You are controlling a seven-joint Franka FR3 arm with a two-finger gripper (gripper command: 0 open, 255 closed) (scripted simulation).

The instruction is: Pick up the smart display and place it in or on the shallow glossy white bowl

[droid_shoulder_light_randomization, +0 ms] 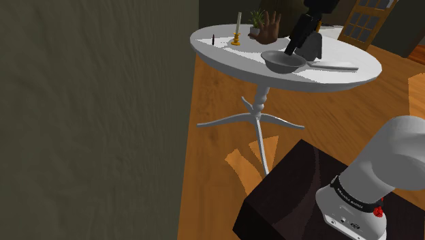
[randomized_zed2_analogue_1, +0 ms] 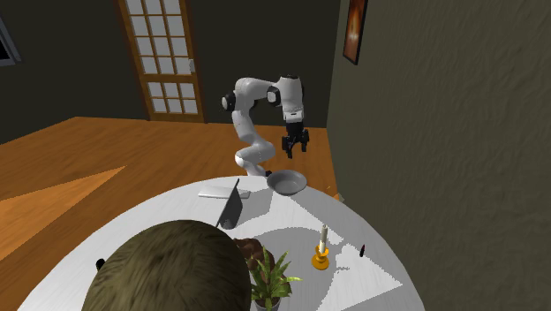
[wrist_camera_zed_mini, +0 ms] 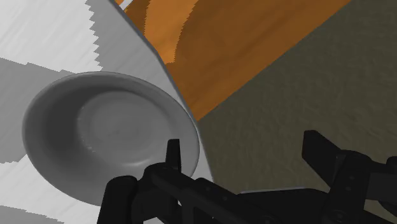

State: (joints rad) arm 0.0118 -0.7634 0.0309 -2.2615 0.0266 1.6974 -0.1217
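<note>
Round white pedestal table (droid_shoulder_light_randomization: 228,58), which bore a grey bowl (droid_shoulder_light_randomization: 282,61), display (randomized_zed2_analogue_1: 231,205), candle (droid_shoulder_light_randomization: 237,33), plant (randomized_zed2_analogue_1: 272,276) and flat white slab (randomized_zed2_analogue_1: 222,192).

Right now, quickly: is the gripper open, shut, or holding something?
Gripper: open, holding nothing.

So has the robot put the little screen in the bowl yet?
Not yet. The smart display stands on the table, apart from the bowl, which is empty. In hand: the gripper hovers open above the bowl, holding nothing. Left: reach the display, grip it, lift it and set it in the bowl.
</note>
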